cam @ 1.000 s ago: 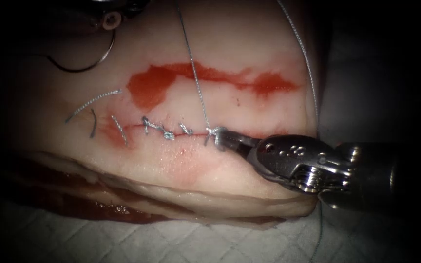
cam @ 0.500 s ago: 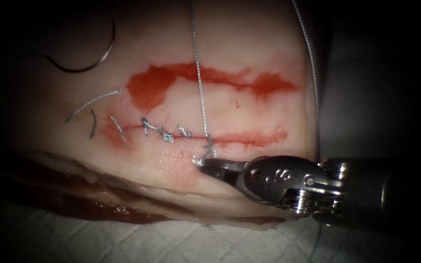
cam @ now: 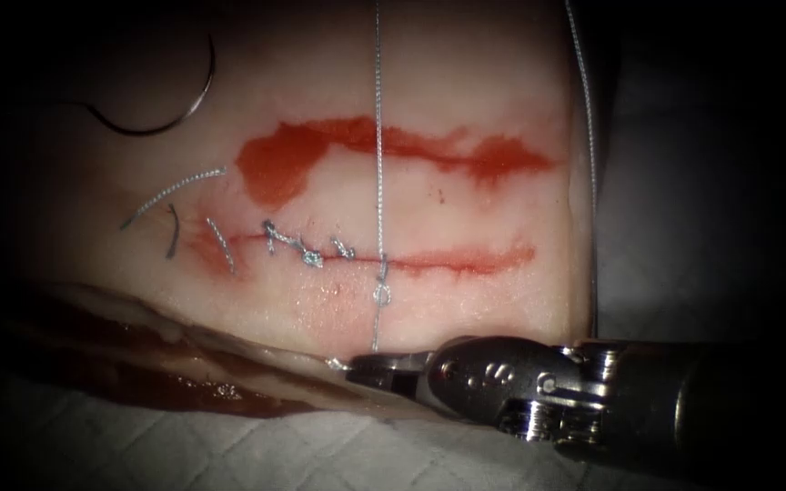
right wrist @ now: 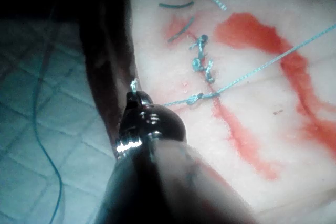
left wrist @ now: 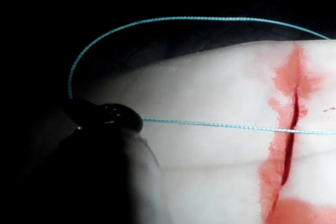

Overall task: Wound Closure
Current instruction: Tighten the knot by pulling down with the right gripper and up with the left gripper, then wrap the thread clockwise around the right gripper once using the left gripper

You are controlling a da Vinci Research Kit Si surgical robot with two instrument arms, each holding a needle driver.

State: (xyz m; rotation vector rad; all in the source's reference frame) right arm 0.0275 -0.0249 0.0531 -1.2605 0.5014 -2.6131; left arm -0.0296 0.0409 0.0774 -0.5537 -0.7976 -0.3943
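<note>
My right tool [cam: 357,366] lies at the near edge of the tissue [cam: 466,209], below the cut [cam: 452,262], jaws shut on the short end of the thread [cam: 377,164]. From those jaws the thread rises through a small knot loop [cam: 381,293] at the cut and runs taut out past the far edge. In the right wrist view the right tool [right wrist: 134,95] holds that strand by its short end. In the left wrist view the left tool [left wrist: 123,119] is shut on the taut thread [left wrist: 226,126]. The curved needle [cam: 161,118] lies free on the tissue at the far left.
Several stitches [cam: 307,250] close the left part of the cut, with cut thread ends [cam: 175,191] beside them. A patch of red fluid [cam: 284,159] lies beyond the cut. Another strand of thread [cam: 586,136] hangs along the tissue's right edge. White quilted cloth [cam: 229,445] lies under the tissue.
My right tool has moved from the cut to the near edge, pulling the short thread end. The long strand has swung to vertical. The left tool has left the endoscope view.
</note>
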